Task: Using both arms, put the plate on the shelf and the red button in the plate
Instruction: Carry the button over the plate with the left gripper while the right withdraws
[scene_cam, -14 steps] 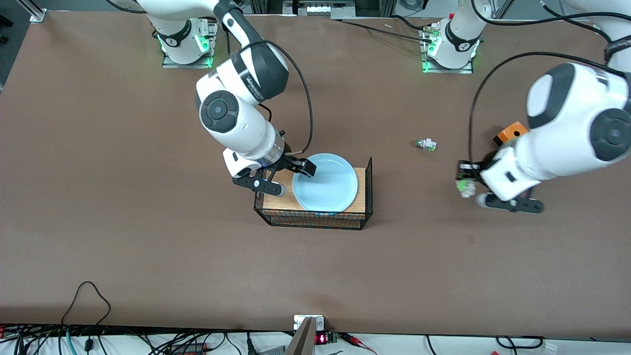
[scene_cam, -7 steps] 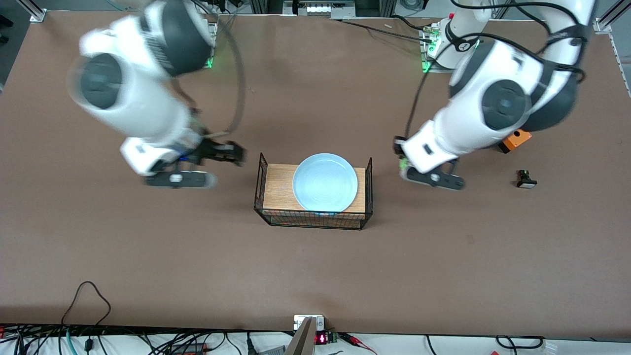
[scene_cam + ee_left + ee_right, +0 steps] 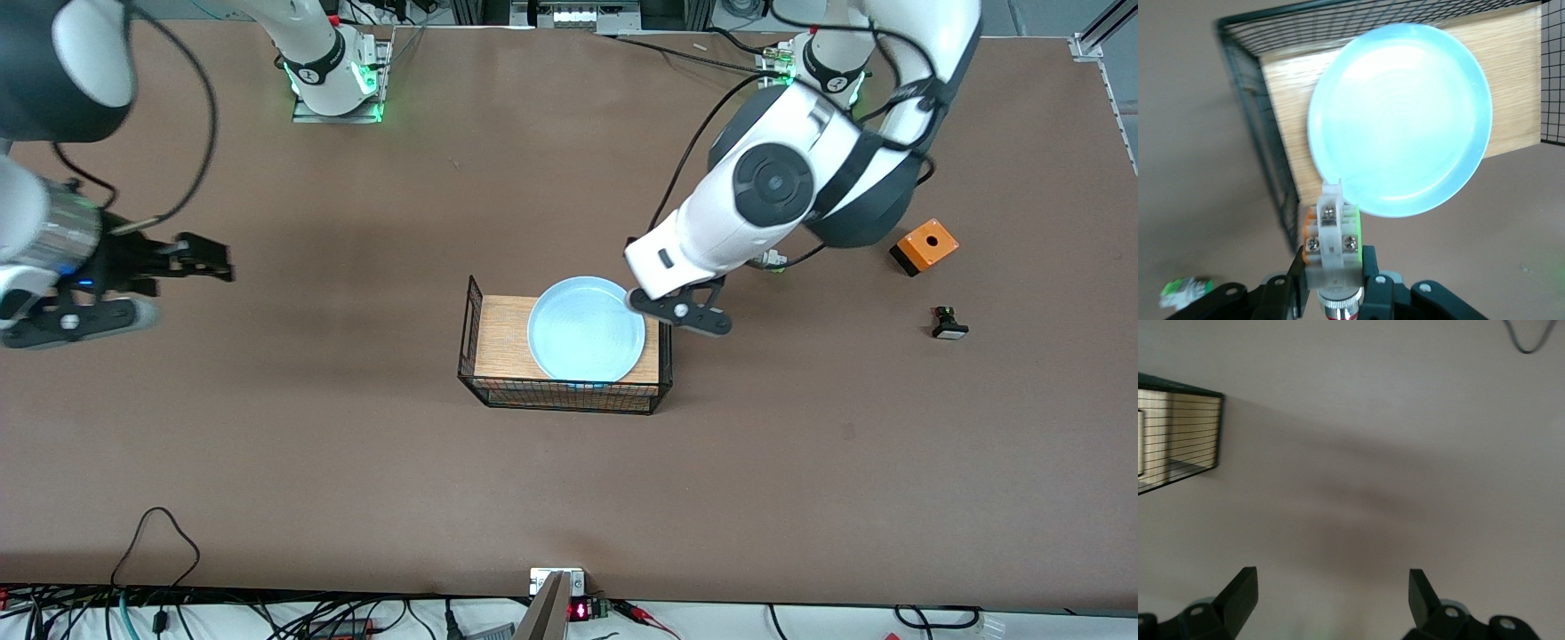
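The plate [image 3: 587, 328] lies flat on the wooden top of the wire rack [image 3: 473, 351], nearer the left arm's end of that top; its rim reaches close to the rack's raised wire edge on that end, while a bare strip of wood shows on the end toward the right arm.

The left tool [image 3: 673, 307] hangs over the rim of the plate at the rack's end toward the left arm; in the left wrist view its jaws are clamped on the red button [image 3: 1332, 243] — white and green body with screw terminals pointing out toward the plate, the red cap tucked down between the fingers [image 3: 1369, 275]. In that view the button's tip overlaps the plate's edge, and a second white-green part [image 3: 1183, 291] lies on the counter [image 3: 356, 480] off to one side.

The right tool [image 3: 133, 293] is out over bare counter near the right arm's end, well apart from the rack; its jaws stand wide with nothing between them, and the right wrist view shows only a corner of the rack in the distance.

Toward the left arm's end sit an orange box [image 3: 925, 246] and a small black part with a white base [image 3: 949, 324], both well apart from the rack; the counter nearer the front camera is open brown surface.
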{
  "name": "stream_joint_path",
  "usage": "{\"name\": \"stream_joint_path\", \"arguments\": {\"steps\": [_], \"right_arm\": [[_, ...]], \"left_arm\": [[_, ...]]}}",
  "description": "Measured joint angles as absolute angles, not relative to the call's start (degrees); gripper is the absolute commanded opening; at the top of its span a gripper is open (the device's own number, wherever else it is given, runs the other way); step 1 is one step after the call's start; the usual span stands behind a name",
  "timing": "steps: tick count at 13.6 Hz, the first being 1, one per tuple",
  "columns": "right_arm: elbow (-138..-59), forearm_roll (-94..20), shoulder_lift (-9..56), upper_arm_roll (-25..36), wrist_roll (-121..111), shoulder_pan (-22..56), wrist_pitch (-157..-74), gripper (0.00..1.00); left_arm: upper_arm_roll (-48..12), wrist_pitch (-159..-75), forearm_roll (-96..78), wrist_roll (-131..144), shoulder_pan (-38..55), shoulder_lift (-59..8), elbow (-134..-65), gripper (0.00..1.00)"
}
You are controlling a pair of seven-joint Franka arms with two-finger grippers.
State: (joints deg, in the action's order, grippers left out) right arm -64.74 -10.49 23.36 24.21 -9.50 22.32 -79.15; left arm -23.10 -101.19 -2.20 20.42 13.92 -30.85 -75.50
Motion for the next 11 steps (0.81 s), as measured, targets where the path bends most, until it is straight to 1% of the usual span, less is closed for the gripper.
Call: {"name": "stream_joint_path", "arguments": {"steps": [4, 8, 11], "right_arm": [[-64.86, -10.28, 24.0, 25.7, -9.51, 22.12, -79.14, 1.0], [-65.35, -10.4, 25.45, 25.7, -9.34, 22.12, -79.14, 1.0], [-66.61, -10.4, 26.16, 25.84, -9.23, 21.66, -79.55, 1.0]], "left_arm": [[-22.91, -106.35, -2.13, 24.71, 17.73, -34.24, -74.06, 0.0], [-21.08, -106.98, 1.55, 27.1, 21.91, -36.94, -71.5, 0.0], [-20.58, -107.43, 3.12, 27.94, 23.01, -38.99, -69.39, 0.0]]}}
